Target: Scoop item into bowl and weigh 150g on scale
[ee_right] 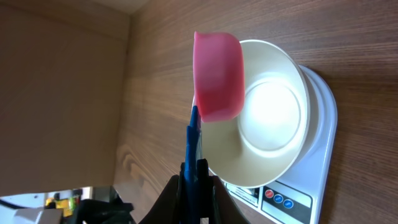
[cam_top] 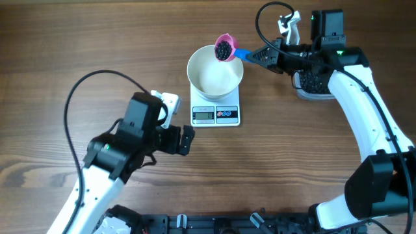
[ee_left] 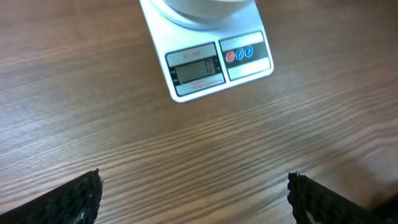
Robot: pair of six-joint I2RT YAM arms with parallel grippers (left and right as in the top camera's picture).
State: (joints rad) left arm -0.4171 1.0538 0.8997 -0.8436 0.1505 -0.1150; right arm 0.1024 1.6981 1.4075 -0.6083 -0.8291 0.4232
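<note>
Right claw point(cam_top: 252, 56) is pressed together on the blue handle point(cam_top: 242, 53) of the scoop point(ee_right: 217, 81). The handle runs straight out from the fingertips and sets the long axis. At its far end the pink head sits open side up and carries a load of black beans point(cam_top: 223, 49). Just past and below the head lies the bowl point(cam_top: 209, 79). The head overlaps the bowl's rim on the claw's side, short of the bowl's middle. The bowl looks empty and stands on the scale point(cam_top: 215, 116). Judgement: pouring calls for a short advance along the handle axis, then a roll about it. Behind the claw, a tub point(cam_top: 315, 83) holds more beans. Left claw point(cam_top: 187, 140) is spread, empty and close beside the scale, but the right arm is nearer.
</note>
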